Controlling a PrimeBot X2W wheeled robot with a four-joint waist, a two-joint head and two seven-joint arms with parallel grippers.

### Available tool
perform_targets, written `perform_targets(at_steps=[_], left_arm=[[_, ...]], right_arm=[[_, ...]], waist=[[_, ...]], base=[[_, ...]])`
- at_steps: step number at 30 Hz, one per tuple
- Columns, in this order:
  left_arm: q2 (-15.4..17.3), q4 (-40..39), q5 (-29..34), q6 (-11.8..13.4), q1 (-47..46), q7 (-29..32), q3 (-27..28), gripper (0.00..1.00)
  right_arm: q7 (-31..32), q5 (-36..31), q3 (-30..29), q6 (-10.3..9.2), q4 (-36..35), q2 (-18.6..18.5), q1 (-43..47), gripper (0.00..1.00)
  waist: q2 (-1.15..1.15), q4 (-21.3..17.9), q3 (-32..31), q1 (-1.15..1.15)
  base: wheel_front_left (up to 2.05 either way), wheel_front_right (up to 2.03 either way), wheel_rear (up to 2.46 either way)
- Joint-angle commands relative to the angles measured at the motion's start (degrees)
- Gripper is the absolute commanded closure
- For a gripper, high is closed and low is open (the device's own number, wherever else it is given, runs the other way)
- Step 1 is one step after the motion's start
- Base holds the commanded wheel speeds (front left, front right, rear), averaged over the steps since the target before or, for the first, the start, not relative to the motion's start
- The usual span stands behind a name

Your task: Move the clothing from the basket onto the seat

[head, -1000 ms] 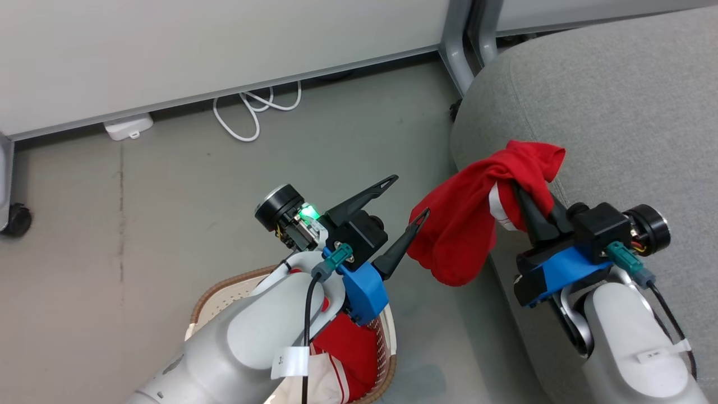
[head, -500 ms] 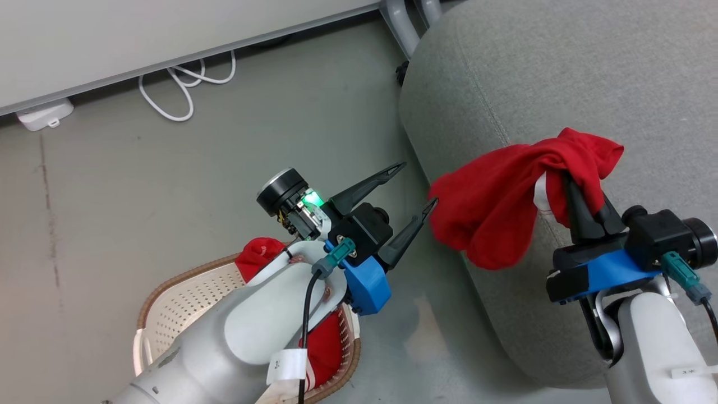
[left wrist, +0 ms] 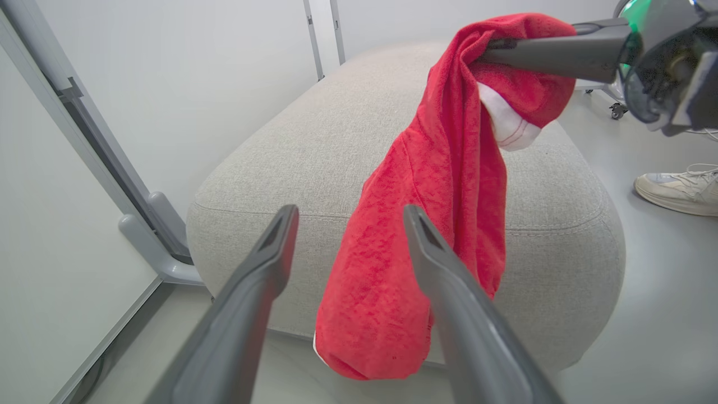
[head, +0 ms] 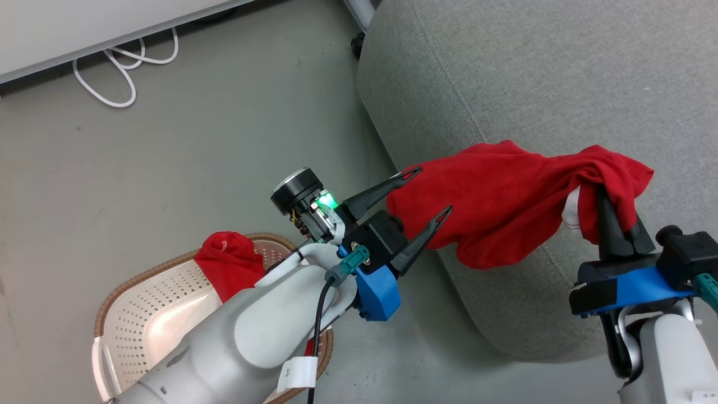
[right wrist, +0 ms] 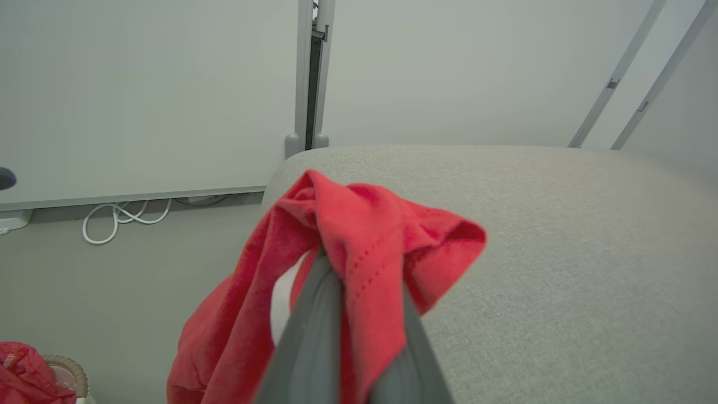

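The carrying step is in hand. A red garment [head: 493, 207] is pinched at its upper fold by the right tool [head: 604, 196], fingers pressed together on the cloth, above the edge of the seat [head: 533, 84], its lower end hanging down the seat's side. The left tool [head: 433, 189] is held spread just beside that hanging end, gripping nothing. A second red piece [head: 230, 264] is seen in the basket [head: 137, 331], on the floor apart from the seat. Next, the garment would need to be brought over the seat's top and released, lest the hanging end drag it off.
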Motion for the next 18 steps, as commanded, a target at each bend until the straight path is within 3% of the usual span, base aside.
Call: perform_targets(at_steps=[1, 14, 18], left_arm=[[0.02, -0.01, 0.21, -0.22, 0.2, -0.28, 0.13, 0.0], [-0.41, -1.13, 1.05, -0.46, 1.67, -0.28, 1.13, 0.0], [0.18, -1.73, 1.62, -0.27, 1.72, -0.28, 1.96, 0.0]], right_arm=[[-0.22, 0.23, -0.66, 0.01, -0.43, 0.35, 0.92, 1.0], [-0.22, -0.33, -0.89, 0.01, -1.93, 0.97, -1.1, 1.0], [-0.22, -0.3, -0.87, 0.01, -3.04, -0.7, -4.86, 1.0]], waist=[[0.0, -0.28, 0.2, 0.0], [0.0, -0.24, -0.24, 0.0], [0.0, -0.52, 0.37, 0.0]], base=[[0.0, 0.0, 0.0], [0.0, 0.0, 0.0], [0.0, 0.0, 0.0]])
